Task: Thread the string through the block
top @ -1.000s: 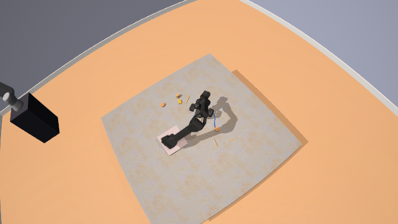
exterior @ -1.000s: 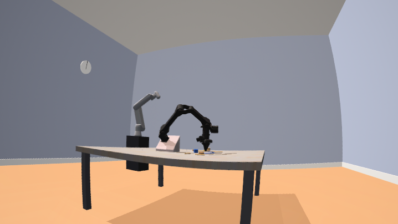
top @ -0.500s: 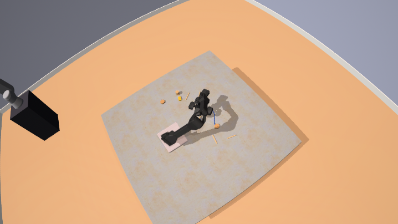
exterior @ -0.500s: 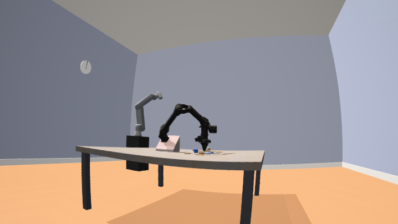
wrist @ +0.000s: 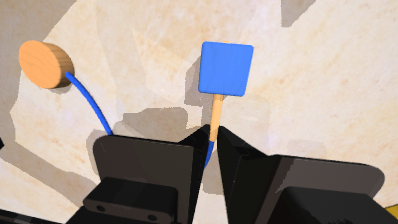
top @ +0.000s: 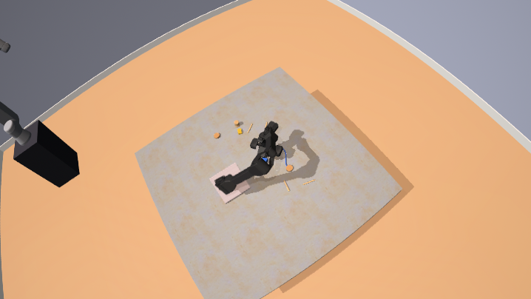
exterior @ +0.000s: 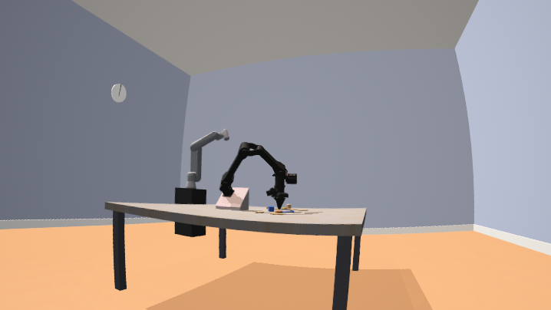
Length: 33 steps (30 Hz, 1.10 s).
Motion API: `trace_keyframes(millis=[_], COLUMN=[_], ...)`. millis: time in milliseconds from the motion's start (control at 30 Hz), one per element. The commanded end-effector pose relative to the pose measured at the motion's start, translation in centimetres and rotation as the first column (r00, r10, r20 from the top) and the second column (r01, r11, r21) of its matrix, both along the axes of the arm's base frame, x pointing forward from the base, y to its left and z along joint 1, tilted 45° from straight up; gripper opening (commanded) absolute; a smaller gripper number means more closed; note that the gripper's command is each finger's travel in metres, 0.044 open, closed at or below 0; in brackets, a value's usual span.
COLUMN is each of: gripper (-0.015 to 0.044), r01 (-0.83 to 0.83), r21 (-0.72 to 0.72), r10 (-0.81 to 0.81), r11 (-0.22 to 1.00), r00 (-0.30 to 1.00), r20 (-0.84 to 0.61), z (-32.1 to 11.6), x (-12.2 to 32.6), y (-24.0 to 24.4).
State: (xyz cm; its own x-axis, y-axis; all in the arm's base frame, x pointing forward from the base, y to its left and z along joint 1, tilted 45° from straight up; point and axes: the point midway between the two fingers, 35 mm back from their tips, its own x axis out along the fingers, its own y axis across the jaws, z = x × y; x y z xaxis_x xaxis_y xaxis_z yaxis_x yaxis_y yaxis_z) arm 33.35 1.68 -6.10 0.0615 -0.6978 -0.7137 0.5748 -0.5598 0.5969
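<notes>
The blue block point(top: 264, 159) point(exterior: 271, 209) point(wrist: 226, 69) stands on the table, partly under the arm in the top view. My gripper point(exterior: 279, 208) point(wrist: 213, 130) is shut on the string's stick point(wrist: 216, 117) at its string end, low over the table. The stick runs from the fingertips into the near side of the block; a sliver of wood colour shows at the block's far edge. The hole is hidden from above. The blue string point(top: 285, 158) point(wrist: 92, 102) runs from the round wooden button point(top: 289, 168) point(wrist: 46, 64) toward the fingers.
Two loose sticks point(top: 286, 185) point(top: 309, 181) lie beyond the button. Another stick point(top: 250, 127), a yellow piece point(top: 239, 131), a small wooden cylinder point(top: 236, 123) and a wooden disc point(top: 217, 135) lie on the other side. The arm's base is on a pink stand point(top: 237, 171) point(exterior: 240, 192).
</notes>
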Motion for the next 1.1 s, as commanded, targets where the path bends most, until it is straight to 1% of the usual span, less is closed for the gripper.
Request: trace_keyframes(millis=[0, 500, 667, 767, 833, 933, 1067], gripper=[0.0, 0.0, 0.0125, 0.0125, 0.0125, 0.0125, 0.0125], r01=[-0.004, -0.003, 0.0, 0.0, -0.002, -0.006, -0.006], r21=[-0.004, -0.005, -0.001, 0.0, 0.003, 0.003, 0.002], r10=[0.004, 0.003, 0.0, 0.0, 0.002, 0.006, 0.006], r11=[1.0, 1.0, 1.0, 1.0, 1.0, 1.0, 1.0], r00=[1.0, 1.0, 1.0, 1.0, 1.0, 1.0, 1.0], r20=[0.004, 0.002, -0.002, -0.002, -0.003, -0.007, -0.008], z=[0.4, 1.0, 0.8, 0.9, 2.3, 5.6, 6.4], x=[-0.4, -1.9, -1.8, -1.7, -1.7, -2.1, -2.3], y=[-0.3, -1.1, -1.0, -0.8, 0.7, 4.0, 4.7])
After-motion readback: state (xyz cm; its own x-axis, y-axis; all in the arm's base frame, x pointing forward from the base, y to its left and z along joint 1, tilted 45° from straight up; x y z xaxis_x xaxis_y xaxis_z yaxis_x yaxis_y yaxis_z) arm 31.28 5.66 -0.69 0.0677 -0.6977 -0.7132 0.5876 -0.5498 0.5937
